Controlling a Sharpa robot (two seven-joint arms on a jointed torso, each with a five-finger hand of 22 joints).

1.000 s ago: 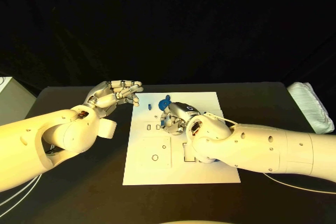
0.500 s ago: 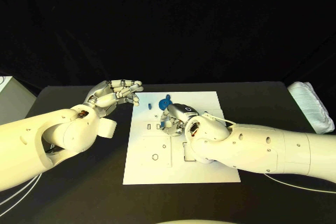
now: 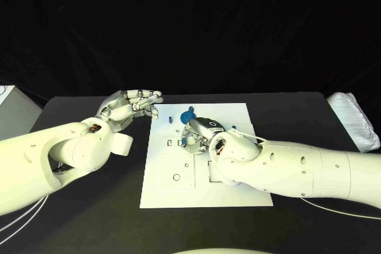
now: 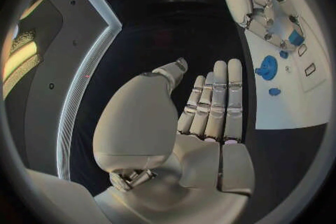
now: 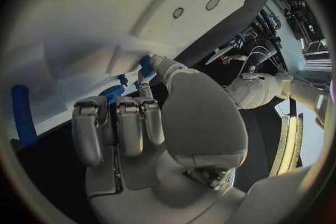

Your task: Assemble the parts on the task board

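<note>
The white task board [image 3: 163, 193] lies mid-table. My right hand [image 3: 199, 137] hovers low over its middle, fingers curled, and pinches a small blue part [image 4: 295, 38] at its fingertips; that part [image 5: 145, 64] sits by the thumb tip in the right wrist view. A round blue part [image 3: 186, 117] and a smaller blue part [image 3: 170, 119] rest near the board's far edge. A long blue part [image 5: 23, 115] lies on the board beside my right hand. My left hand [image 3: 131, 105] floats off the board's far left corner, fingers straight and side by side, holding nothing.
Round holes [image 3: 176, 177] and rectangular slots [image 3: 213, 173] mark the board's near half. A white padded object [image 3: 353, 119] lies at the table's right edge and a white box [image 3: 10, 108] at the left edge. My right forearm [image 3: 294, 168] covers the board's right side.
My right hand has stayed over the board's middle with the blue part in it. The left hand has stayed in place.
</note>
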